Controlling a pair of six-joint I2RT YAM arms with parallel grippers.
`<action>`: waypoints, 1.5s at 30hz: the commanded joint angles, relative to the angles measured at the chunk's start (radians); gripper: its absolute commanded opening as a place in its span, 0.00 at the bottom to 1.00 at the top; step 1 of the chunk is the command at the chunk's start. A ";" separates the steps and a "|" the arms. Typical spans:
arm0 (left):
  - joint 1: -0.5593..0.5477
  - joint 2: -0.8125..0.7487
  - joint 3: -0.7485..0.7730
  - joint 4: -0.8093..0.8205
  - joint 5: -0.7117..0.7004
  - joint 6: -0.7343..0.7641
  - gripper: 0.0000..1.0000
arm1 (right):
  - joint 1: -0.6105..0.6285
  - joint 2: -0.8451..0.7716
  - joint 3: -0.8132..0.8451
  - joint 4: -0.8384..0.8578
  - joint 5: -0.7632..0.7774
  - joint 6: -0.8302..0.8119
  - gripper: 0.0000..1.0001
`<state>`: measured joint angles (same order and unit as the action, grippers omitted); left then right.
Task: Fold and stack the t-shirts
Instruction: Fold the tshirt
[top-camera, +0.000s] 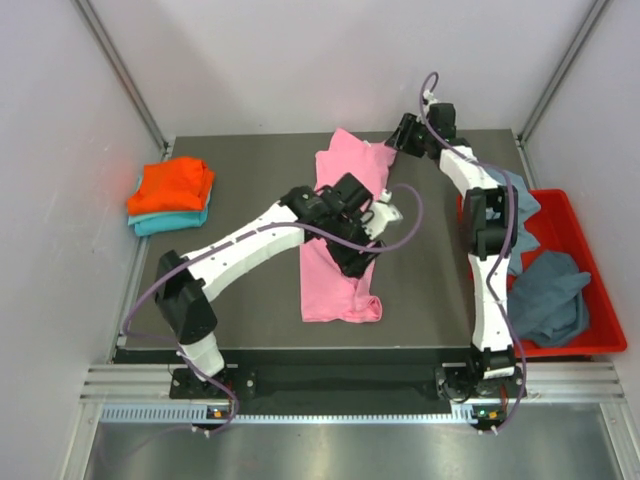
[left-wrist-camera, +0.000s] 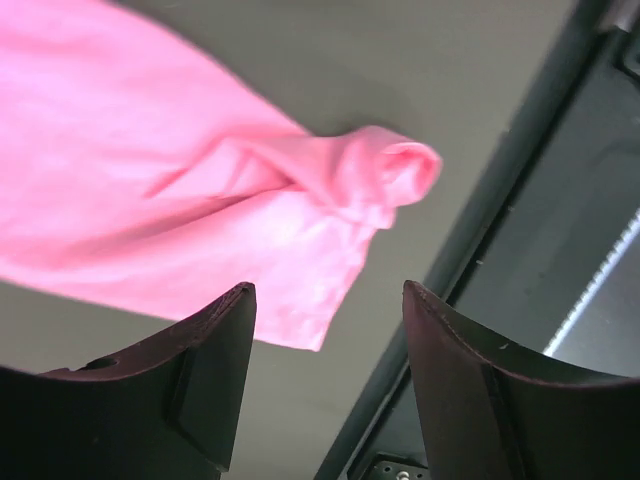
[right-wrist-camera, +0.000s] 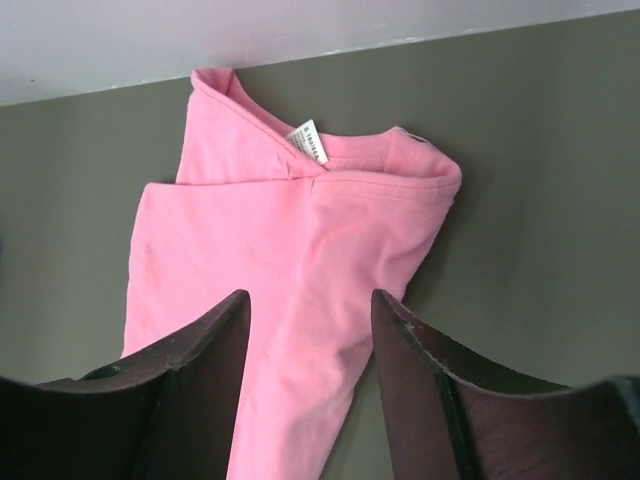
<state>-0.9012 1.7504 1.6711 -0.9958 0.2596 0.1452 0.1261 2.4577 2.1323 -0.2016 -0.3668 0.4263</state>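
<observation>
Left claw (left-wrist-camera: 325, 295) and right claw (right-wrist-camera: 310, 300) gape empty over the pink t-shirt (top-camera: 335, 280); 2 folded tees (top-camera: 172, 195) left, red bin (top-camera: 580, 349) right.

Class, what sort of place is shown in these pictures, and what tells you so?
Probably a robotics lab test cell: a robot's left arm and right arm bolted at the edge of a table, bare white walls boxing it in, and a red bin holding shirts.
</observation>
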 joint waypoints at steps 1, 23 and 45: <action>0.147 0.014 -0.010 0.003 -0.071 -0.005 0.65 | -0.009 -0.065 -0.040 -0.005 -0.008 -0.011 0.52; 0.548 0.058 -0.398 0.049 0.325 -0.254 0.66 | 0.009 0.175 0.109 0.071 -0.030 0.089 0.42; 0.547 0.067 -0.465 0.062 0.317 -0.251 0.65 | 0.023 0.394 0.497 0.330 0.212 0.051 0.08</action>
<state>-0.3553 1.8507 1.2224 -0.9497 0.5709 -0.1101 0.1467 2.8460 2.5504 -0.0055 -0.2447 0.5159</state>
